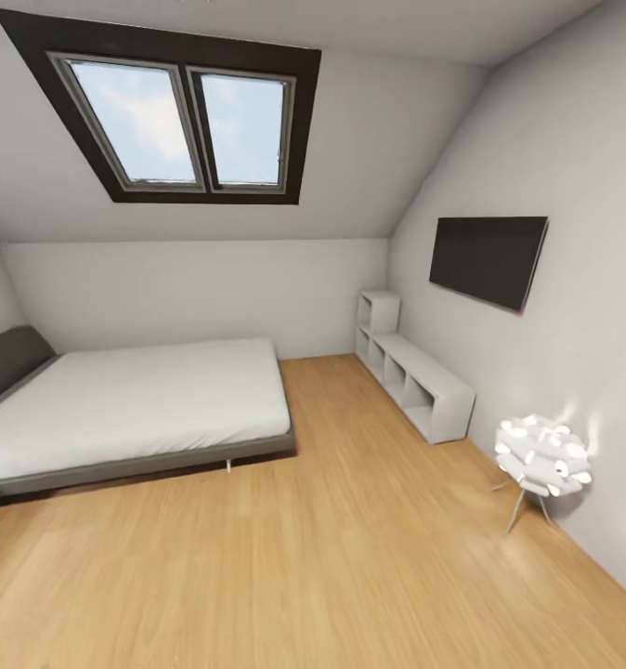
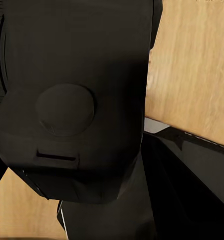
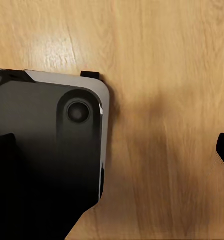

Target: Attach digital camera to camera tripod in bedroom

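The bedroom has a bed (image 1: 132, 404) with a grey headboard under a slanted skylight (image 1: 178, 121). Right of the bed stands a white cubby shelf (image 1: 415, 381), below a wall-hung black screen (image 1: 488, 260); a white lamp (image 1: 541, 455) stands near the shelf. The left wrist view is mostly filled by the black digital camera, and the right one looks at wood floor (image 3: 166, 125) past black robot parts (image 2: 77, 100); whether either pincer is wide or narrow cannot be told.

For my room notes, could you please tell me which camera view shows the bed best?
The head view: the bed lies partly in view at its left, with white mattress, grey frame and dark headboard, on the wood floor. The left wrist view shows mostly the black digital camera, and the right one wood floor and dark robot parts, with nothing of the bed.
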{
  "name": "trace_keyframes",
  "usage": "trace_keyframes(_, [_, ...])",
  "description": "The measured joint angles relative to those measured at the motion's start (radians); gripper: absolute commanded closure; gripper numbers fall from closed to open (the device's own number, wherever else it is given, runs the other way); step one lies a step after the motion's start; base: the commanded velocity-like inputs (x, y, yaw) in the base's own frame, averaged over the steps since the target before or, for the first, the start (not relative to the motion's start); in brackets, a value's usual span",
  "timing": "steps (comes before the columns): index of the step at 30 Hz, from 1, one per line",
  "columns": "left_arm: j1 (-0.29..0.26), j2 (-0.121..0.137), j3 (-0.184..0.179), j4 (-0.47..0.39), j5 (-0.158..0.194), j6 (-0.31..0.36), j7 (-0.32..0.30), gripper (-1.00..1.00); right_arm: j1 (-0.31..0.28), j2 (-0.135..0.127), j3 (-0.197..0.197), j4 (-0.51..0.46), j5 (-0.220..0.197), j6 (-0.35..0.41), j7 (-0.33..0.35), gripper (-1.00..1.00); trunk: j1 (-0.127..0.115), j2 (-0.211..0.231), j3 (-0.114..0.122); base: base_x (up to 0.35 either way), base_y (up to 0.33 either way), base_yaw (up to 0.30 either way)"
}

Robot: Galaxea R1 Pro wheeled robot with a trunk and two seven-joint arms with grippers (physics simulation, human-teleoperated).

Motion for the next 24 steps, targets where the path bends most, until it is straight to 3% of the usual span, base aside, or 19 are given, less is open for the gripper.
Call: trace_keyframes(24, [0.000,-0.006,0.000,0.001,0.003,-0.001,0.002,1.00,0.000,0.000,0.000,0.001,0.000,0.005,0.000,-1.00,0.000,0.000,0.000,0.000,0.000,0.269])
